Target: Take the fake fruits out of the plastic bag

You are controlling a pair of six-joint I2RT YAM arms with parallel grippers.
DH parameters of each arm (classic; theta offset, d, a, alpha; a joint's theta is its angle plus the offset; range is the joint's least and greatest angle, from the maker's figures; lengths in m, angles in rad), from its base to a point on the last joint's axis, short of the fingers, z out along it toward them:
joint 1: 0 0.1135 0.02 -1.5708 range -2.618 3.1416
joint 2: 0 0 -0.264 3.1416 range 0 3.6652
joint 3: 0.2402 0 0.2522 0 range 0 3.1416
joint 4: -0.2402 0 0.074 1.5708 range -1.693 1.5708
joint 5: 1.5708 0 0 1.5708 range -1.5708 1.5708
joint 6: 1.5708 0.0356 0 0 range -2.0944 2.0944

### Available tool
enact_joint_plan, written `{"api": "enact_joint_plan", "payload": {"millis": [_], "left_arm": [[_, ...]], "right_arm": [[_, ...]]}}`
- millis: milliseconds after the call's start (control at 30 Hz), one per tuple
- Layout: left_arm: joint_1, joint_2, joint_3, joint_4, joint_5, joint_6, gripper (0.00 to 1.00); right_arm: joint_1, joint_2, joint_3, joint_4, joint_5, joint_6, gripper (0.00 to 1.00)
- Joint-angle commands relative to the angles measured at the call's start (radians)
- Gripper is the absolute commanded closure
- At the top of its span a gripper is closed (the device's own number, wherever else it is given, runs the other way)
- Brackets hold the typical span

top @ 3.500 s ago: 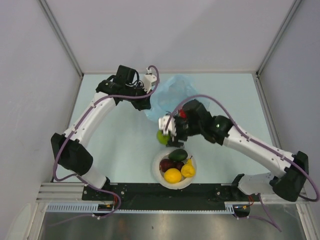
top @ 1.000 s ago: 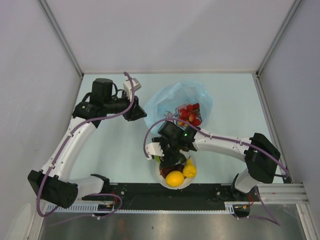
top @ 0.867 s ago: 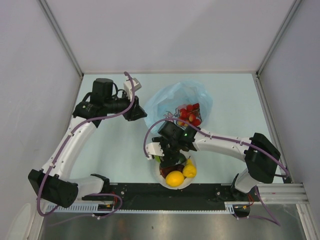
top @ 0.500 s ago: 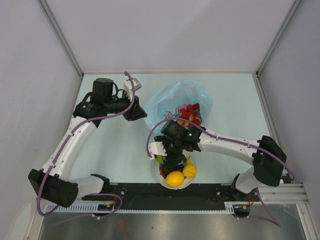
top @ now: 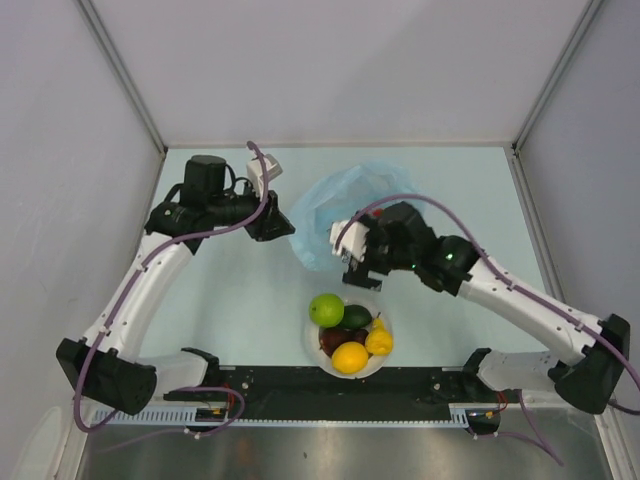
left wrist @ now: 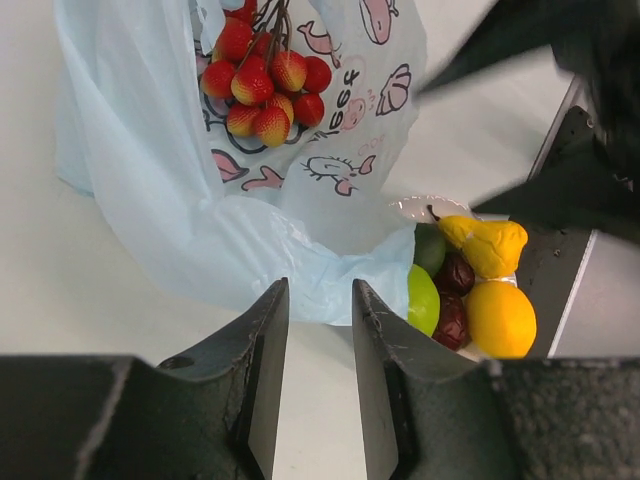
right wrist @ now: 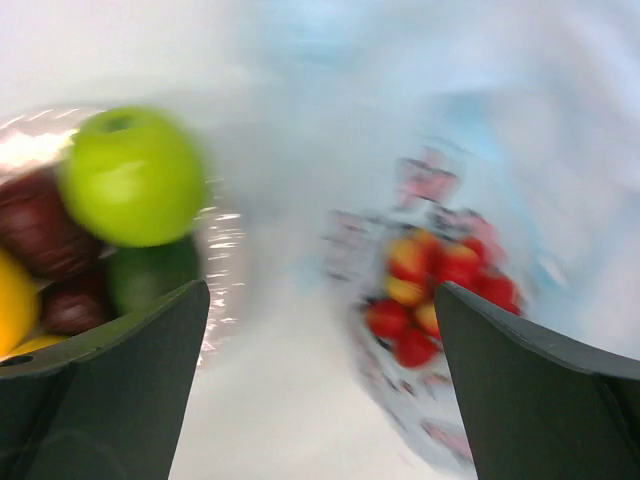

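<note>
The plastic bag lies crumpled at mid-table, with the white bowl near it on your side. As I read it, you are between fetches. Your right gripper hangs over the bag's near edge, spread wide and carrying nothing. Your left gripper sits at the bag's left hem, with only a narrow gap between its jaws and nothing plainly pinched there.

The bunch of red strawberries is the only fruit I can see in the bag, lying on the printed film. The next move probably calls for reaching the right claw in and closing on the cluster or its stem.

Watch the thin film folded around the strawberries: it may snag or lift with them, so have the left claw pin the hem. In the bowl, the green apple rides high at the far-left side above the lemon, and it could roll if nudged.
</note>
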Motion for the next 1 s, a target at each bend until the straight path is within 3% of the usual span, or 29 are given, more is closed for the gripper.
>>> {"api": "enact_joint_plan", "payload": {"millis": [0, 100, 233, 300, 500, 533, 600, 633, 833, 967], "left_arm": [[0.004, -0.078, 0.039, -0.011, 0.051, -0.012, 0.61], [0.0, -0.098, 0.037, 0.007, 0.095, -0.031, 0.59], [-0.022, -0.044, 0.05, 0.019, 0.101, -0.078, 0.57], [-0.026, -0.003, 0.045, 0.041, 0.141, -0.124, 0.55], [-0.054, 0.043, -0.059, 0.125, 0.069, -0.229, 0.54], [-0.056, 0.055, -0.068, 0.128, 0.074, -0.235, 0.58], [-0.063, 0.084, -0.082, 0.133, 0.077, -0.232, 0.93], [-0.069, 0.092, -0.085, 0.134, 0.071, -0.227, 1.0], [-0.095, 0.134, -0.085, 0.135, 0.074, -0.212, 1.0], [-0.097, 0.141, -0.095, 0.124, 0.083, -0.21, 1.0]], "right_arm": [[-0.13, -0.056, 0.064, 0.116, 0.078, 0.161, 0.0], [-0.208, -0.018, 0.069, 0.122, 0.046, 0.181, 0.03], [-0.263, 0.093, 0.07, 0.136, 0.055, 0.172, 0.21], [-0.292, 0.133, 0.072, 0.162, 0.061, 0.172, 0.25], [-0.351, 0.3, 0.073, 0.261, 0.234, 0.075, 0.23], [-0.36, 0.324, 0.073, 0.268, 0.242, 0.057, 0.23], [-0.381, 0.351, 0.073, 0.272, 0.277, -0.018, 0.21], [-0.381, 0.367, 0.073, 0.274, 0.292, -0.049, 0.19], [-0.388, 0.415, 0.073, 0.286, 0.247, -0.213, 0.08], [-0.375, 0.427, 0.073, 0.21, 0.265, -0.45, 0.04]]}}
